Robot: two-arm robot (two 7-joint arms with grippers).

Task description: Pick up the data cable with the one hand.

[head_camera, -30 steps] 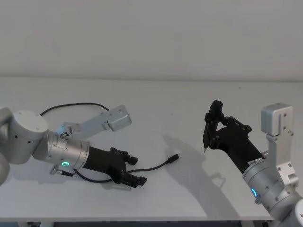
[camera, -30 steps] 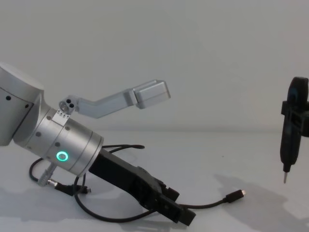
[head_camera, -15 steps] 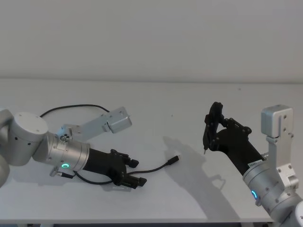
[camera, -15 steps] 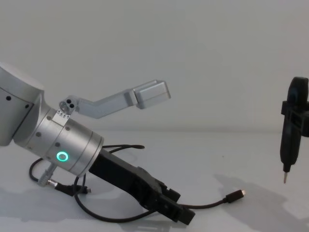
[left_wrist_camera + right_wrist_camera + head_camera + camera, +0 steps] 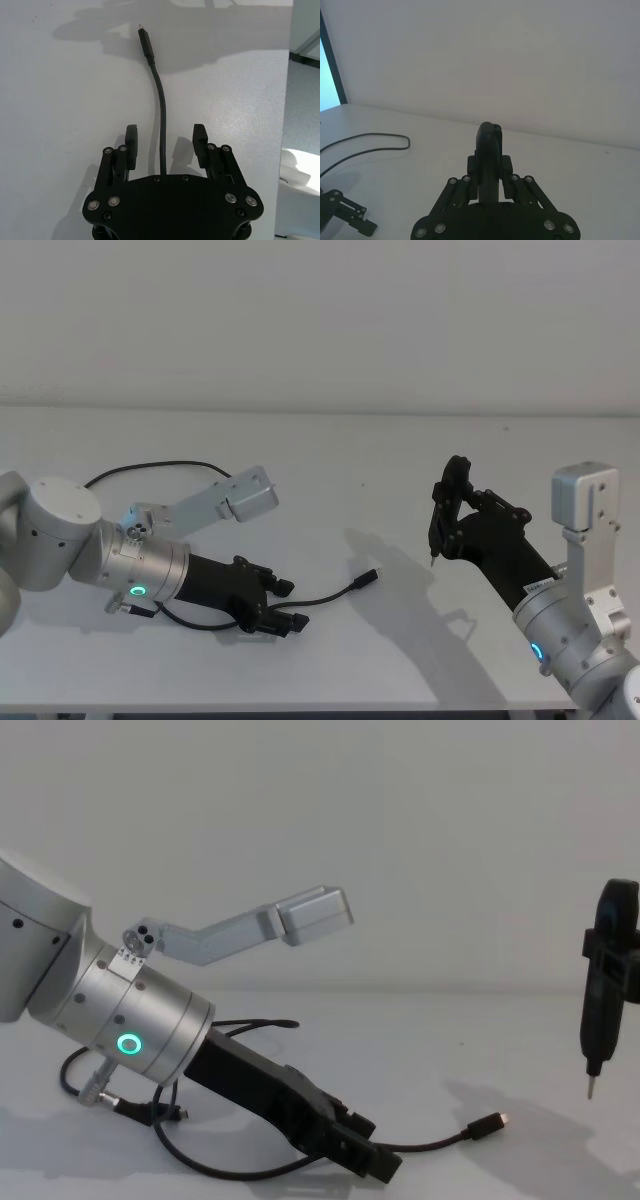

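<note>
**Item: data cable (image 5: 335, 593).** Black, thin, flexible. It lies flat on the tabletop (image 5: 330, 450), left half, nearer the front edge. One metal-tipped plug points toward the middle of the tabletop. From there the run passes back between the left gripper's fingers and under its body. A farther stretch curves behind the left arm toward the back-left. Not lifted.

**Item: left gripper (image 5: 285, 605).** Black, angular, on a silver wrist with a green ring. It is angled low over the tabletop near the front-left. Fingers are spread wide. In the left wrist view the cable (image 5: 161, 100) runs up the middle of the gap, with one finger on either side and neither touching it.

**Item: right gripper (image 5: 445, 510).** On the right half of the tabletop, held above it and well apart from the cable. Fingers are closed around a black tool. Idle.

**Step in hand (judgement):** the approach is complete and the gripper straddles the cable; the grasp is not yet made.

**Next move calls for (judgement):**
- fingertips low enough to trap so thin a line;
- a squeeze shut with the cable kept central;
- a straight lift, slow, since the slack will trail and drag.
</note>
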